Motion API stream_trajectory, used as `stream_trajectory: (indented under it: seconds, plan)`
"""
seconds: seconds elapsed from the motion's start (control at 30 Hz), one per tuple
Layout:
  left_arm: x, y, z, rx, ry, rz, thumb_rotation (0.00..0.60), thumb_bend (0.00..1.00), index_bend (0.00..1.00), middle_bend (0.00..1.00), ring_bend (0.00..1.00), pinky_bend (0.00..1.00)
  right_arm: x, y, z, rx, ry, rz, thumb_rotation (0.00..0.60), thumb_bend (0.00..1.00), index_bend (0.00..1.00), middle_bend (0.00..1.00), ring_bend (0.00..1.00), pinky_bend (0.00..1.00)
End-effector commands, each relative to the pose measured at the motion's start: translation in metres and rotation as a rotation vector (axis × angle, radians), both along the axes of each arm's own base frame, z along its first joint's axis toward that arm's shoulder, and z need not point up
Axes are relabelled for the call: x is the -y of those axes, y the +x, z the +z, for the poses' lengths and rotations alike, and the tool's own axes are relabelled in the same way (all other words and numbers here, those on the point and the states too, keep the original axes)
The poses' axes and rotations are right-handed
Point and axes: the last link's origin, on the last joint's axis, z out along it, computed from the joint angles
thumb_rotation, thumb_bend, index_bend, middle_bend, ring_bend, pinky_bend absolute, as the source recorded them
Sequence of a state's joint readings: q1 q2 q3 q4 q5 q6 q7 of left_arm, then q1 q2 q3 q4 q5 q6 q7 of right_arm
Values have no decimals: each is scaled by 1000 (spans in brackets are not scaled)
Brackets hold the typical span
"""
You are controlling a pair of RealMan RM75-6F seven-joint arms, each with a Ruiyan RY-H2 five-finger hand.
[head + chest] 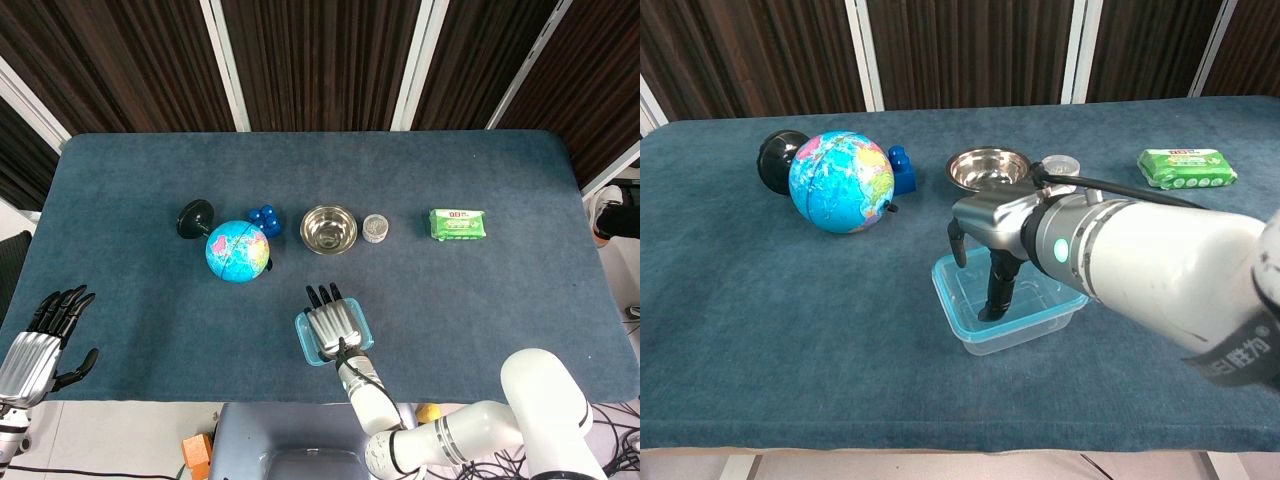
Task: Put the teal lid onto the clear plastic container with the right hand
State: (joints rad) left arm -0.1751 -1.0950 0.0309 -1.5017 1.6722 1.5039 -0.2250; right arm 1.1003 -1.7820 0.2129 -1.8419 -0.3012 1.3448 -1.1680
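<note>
One hand, the right hand (992, 240), reaches over the clear plastic container (1005, 307) with its dark fingers (996, 290) pointing down onto the teal lid (304, 332), which already sits on the container's rim; whether the fingers grip anything I cannot tell. Beyond the container stand a steel bowl (329, 229) and a small jar (375, 227), with a globe (238, 251) to its far left. The left hand (45, 342) hangs well left of the container, fingers spread, holding nothing.

Teal lid (958, 292) sits on clear container (1020, 330).
</note>
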Motion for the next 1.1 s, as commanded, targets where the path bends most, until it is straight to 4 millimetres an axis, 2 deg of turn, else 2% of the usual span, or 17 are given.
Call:
stream_trajectory:
  seconds: [0.03,1.1]
  plan:
    - [0,0,0,0,1,1,600,384,0,7,0,4,0,0,0,-2,1,-1,600,41,346,0,0,0]
    - [0,-1,2,4,5,2,600,386,0,7,0,4,2,-6,-5,-13,12,-10,600,42,346,0,0,0]
